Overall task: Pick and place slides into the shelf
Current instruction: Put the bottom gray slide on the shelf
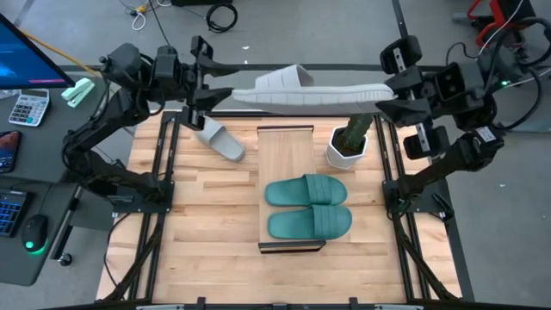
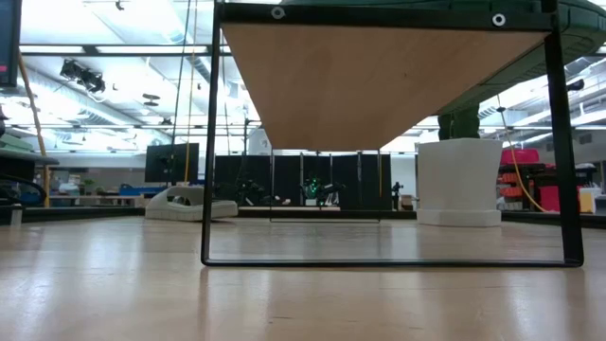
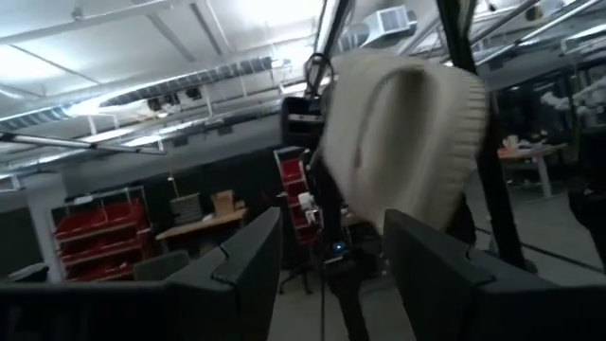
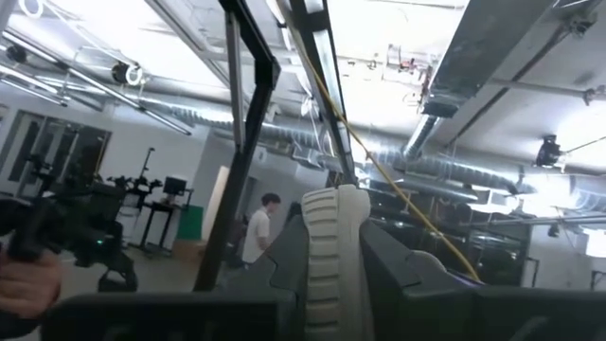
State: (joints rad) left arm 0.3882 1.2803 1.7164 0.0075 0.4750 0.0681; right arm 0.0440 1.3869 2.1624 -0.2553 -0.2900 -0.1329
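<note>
Grey slide (image 1: 314, 89) aloft, right gripper (image 1: 385, 95) jaws clamping its sole edge

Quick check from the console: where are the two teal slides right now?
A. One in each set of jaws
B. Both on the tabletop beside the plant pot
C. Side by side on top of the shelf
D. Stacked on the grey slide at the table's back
C: the high view shows the teal slides lying side by side on the shelf top, free of both arms.

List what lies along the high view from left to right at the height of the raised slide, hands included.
Left hand → grey slide on the table → raised grey slide → white pot with a plant → right hand.
</note>
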